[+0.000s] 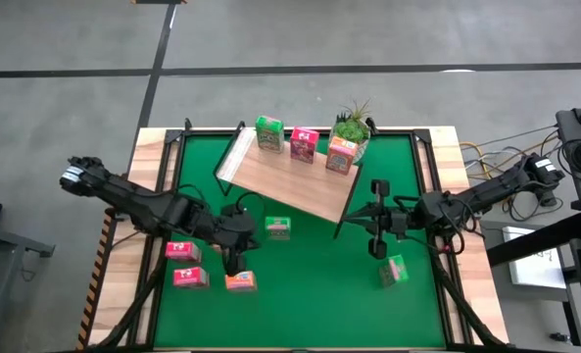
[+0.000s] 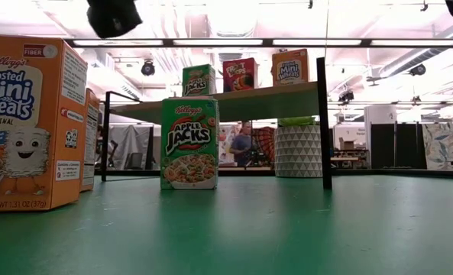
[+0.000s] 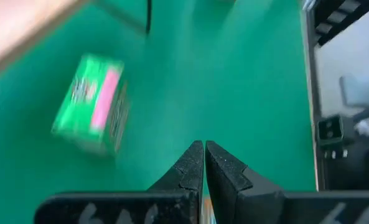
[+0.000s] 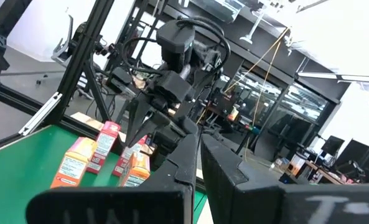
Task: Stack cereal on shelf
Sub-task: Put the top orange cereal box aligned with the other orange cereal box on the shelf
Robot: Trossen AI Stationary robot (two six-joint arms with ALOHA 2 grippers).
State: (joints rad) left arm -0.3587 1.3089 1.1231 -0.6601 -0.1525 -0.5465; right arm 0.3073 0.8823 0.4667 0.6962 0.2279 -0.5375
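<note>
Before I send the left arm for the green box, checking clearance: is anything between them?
Nothing visible does: bare mat separates the left gripper from the green Apple Jacks box standing beside the shelf.

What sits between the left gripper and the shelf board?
In the high view, one green cereal box stands on the mat between the left gripper and the shelf.

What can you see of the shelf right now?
The shelf is a flat light-wood board with a pale left end, held above the green mat on thin black posts, seen skewed in the high view. Three cereal boxes stand on it along its far edge: a green one, a pink-red one and an orange one. In the low view a potted plant shows beneath the board. Neither gripper touches it.
</note>
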